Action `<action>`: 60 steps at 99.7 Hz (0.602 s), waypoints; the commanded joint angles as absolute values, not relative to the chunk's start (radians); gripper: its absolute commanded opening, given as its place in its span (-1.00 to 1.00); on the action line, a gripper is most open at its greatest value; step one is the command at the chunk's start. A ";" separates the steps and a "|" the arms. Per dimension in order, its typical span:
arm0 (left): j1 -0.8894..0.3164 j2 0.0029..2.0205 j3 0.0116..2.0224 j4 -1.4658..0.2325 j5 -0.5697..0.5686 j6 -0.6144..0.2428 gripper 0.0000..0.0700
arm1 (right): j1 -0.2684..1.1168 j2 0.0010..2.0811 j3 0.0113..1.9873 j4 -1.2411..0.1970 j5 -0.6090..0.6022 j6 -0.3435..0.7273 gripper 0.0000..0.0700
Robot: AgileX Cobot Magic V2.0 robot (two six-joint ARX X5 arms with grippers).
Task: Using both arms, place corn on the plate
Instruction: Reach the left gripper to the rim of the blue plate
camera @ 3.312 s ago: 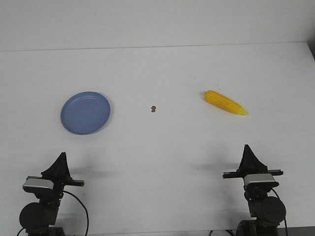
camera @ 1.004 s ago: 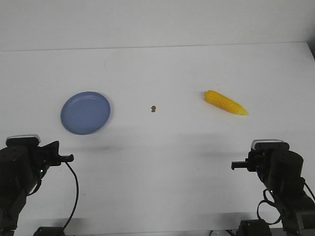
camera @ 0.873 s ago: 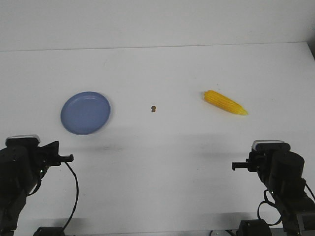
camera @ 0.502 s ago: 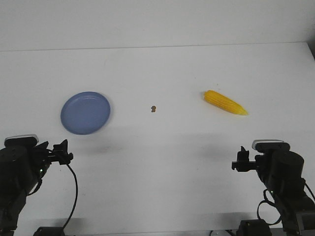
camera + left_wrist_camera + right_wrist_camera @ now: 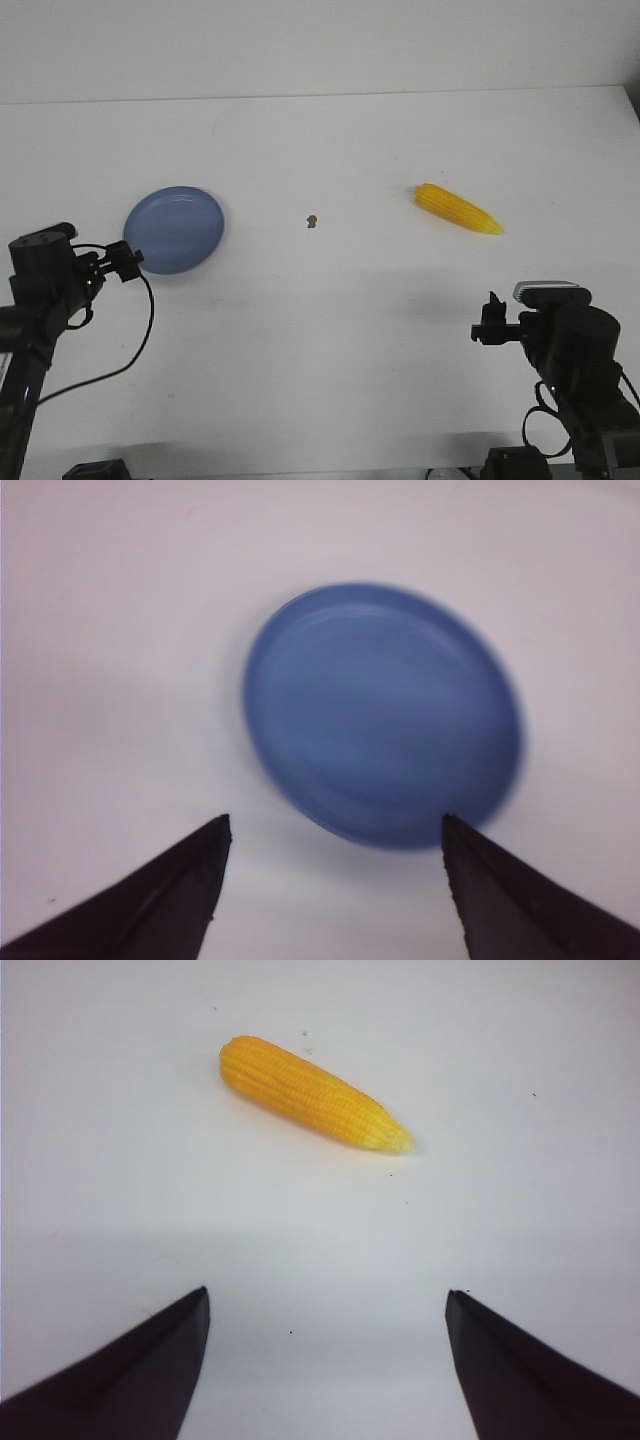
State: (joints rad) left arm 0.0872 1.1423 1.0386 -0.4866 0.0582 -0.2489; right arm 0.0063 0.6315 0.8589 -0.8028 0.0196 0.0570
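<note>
The yellow corn (image 5: pixel 458 208) lies on the white table at the right, its tip pointing right; it also shows in the right wrist view (image 5: pixel 312 1095). The blue plate (image 5: pixel 174 228) sits at the left and is empty; it shows whole in the left wrist view (image 5: pixel 385 710). My left gripper (image 5: pixel 127 262) is open and empty, just at the plate's near-left rim. My right gripper (image 5: pixel 490 322) is open and empty, well short of the corn on the near side. In the wrist views both pairs of fingers (image 5: pixel 180 880) (image 5: pixel 150 1355) stand wide apart over bare table.
A tiny brown speck (image 5: pixel 312 220) lies between plate and corn. The table's far edge (image 5: pixel 320 97) runs across the back, and its right edge is near the corn's side.
Both arms rose from their folded rest pose and both grippers opened. In the last half second the left gripper moved forward and up to the plate's rim; the right arm barely moved.
</note>
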 commanded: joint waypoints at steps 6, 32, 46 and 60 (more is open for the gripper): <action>0.123 1.272 1.113 -0.429 0.068 -0.275 0.24 | 0.006 0.636 0.877 -0.793 0.019 0.060 0.42; 0.164 1.540 1.264 -0.410 0.080 -0.280 0.24 | 0.006 0.636 0.877 -0.794 0.019 0.060 0.42; 0.167 1.644 1.320 -0.408 0.078 -0.273 0.24 | 0.006 0.636 0.877 -0.794 0.019 0.060 0.42; 0.173 1.721 1.335 -0.395 0.079 -0.273 0.24 | 0.007 0.636 0.877 -0.794 0.018 0.061 0.42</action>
